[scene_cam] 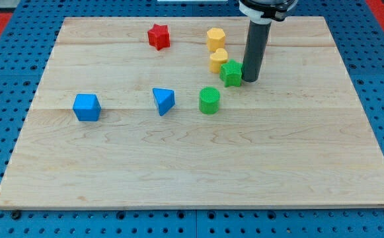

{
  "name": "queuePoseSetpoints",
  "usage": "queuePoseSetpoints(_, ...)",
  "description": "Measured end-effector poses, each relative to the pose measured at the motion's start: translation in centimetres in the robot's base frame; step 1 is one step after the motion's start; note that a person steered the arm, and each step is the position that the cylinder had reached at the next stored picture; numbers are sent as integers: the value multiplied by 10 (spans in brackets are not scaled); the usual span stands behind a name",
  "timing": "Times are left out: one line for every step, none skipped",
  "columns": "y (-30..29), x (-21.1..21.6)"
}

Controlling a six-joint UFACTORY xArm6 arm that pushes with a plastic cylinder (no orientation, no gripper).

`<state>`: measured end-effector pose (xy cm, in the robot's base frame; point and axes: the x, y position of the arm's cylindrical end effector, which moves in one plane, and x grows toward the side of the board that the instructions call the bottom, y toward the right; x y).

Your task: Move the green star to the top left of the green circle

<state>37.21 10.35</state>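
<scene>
The green star (231, 73) is lying on the wooden worktop (198, 165), up and to the view's right of the green circle (209, 100) and a little apart from it. The tip (250, 80) of the dark rod is sitting just beside the green star, on its right in the view, so close that it looks to be touching. The arm is carrying no gripper, only this rod. A yellow block (219, 60) is pressing against the green star's upper left, and a yellow hexagon (215, 38) is standing above that. The red star (158, 36) is lying further up-left of the green star. The blue triangle (163, 100) and the blue cube (86, 107) are lying to the green star's lower left.
</scene>
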Motion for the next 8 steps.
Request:
queuePoseSetpoints(13, -9)
queuePoseSetpoints(-13, -28)
queuePoseSetpoints(-16, -1)
queuePoseSetpoints(-17, 14)
queuePoseSetpoints(-1, 25)
queuePoseSetpoints(-28, 33)
queuePoseSetpoints(-17, 22)
queuePoseSetpoints(-16, 2)
